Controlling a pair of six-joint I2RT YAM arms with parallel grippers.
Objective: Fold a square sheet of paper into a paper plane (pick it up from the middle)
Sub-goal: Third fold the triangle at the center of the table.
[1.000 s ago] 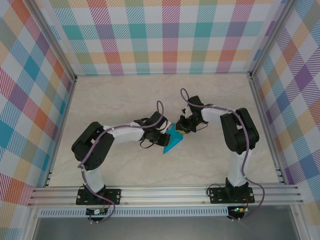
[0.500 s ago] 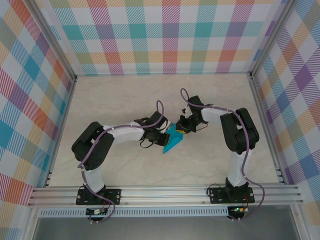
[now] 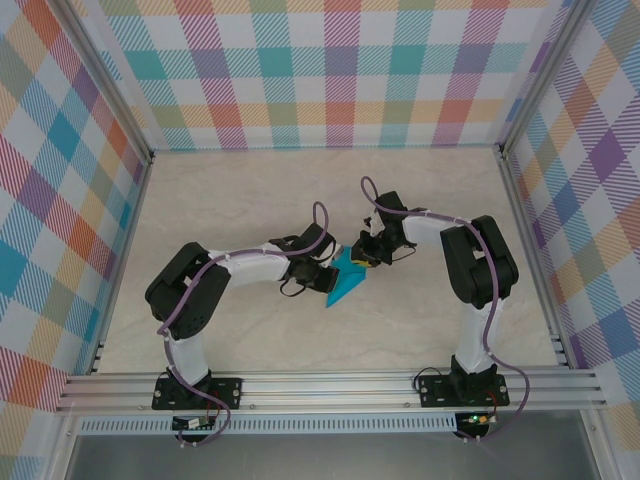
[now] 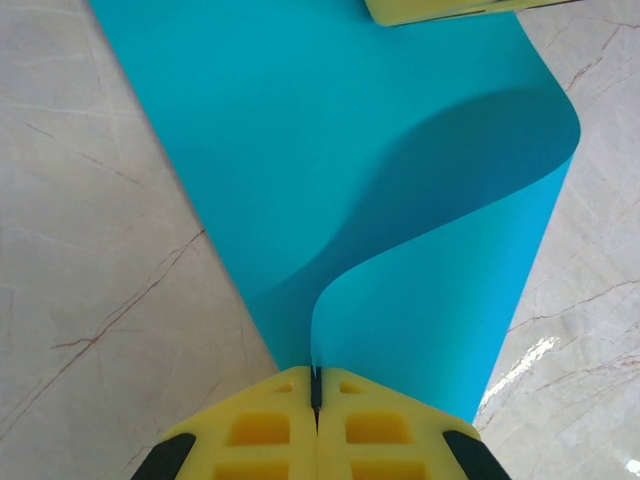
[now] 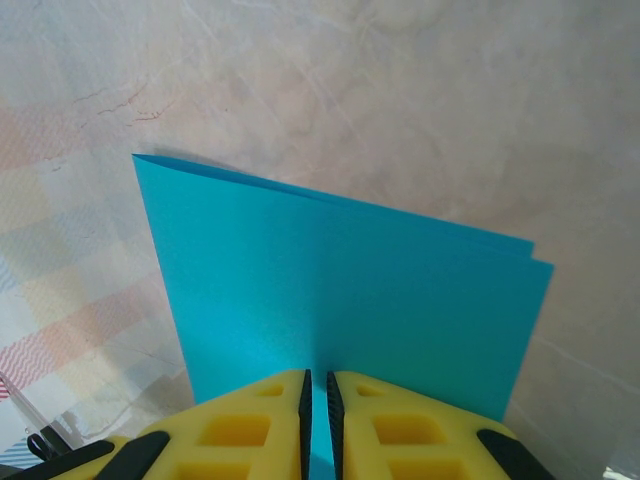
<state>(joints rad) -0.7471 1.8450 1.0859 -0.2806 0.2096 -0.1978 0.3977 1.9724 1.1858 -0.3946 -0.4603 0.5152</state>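
From where I stood, the thin teal-blue square sheet of paper (image 3: 347,281) rested near the middle of the pale marble-patterned table (image 3: 240,200), one part curled over rather than lying flat. The left gripper (image 4: 316,392) was clenched tight on one edge of the sheet, its blocky yellow fingers (image 4: 255,430) pressed together with the paper pinched in the seam. From that pinch the sheet curled away in a soft S-bend, one part bowed over the other. The right gripper (image 5: 317,395) was partly open on the opposite side, with a sliver of teal showing between its pads (image 5: 400,430). From its wrist the sheet looked doubled over, two edges running close together along the far side and slightly off at one corner.

I judged the step in hand to be bringing the halves together for the centre fold. To do it well, both grips would need to hold firm without tugging against each other. The loose edges should be matched before anything is pressed. The bow should then be eased down onto the table, so the crease runs straight rather than wherever the curl buckles.
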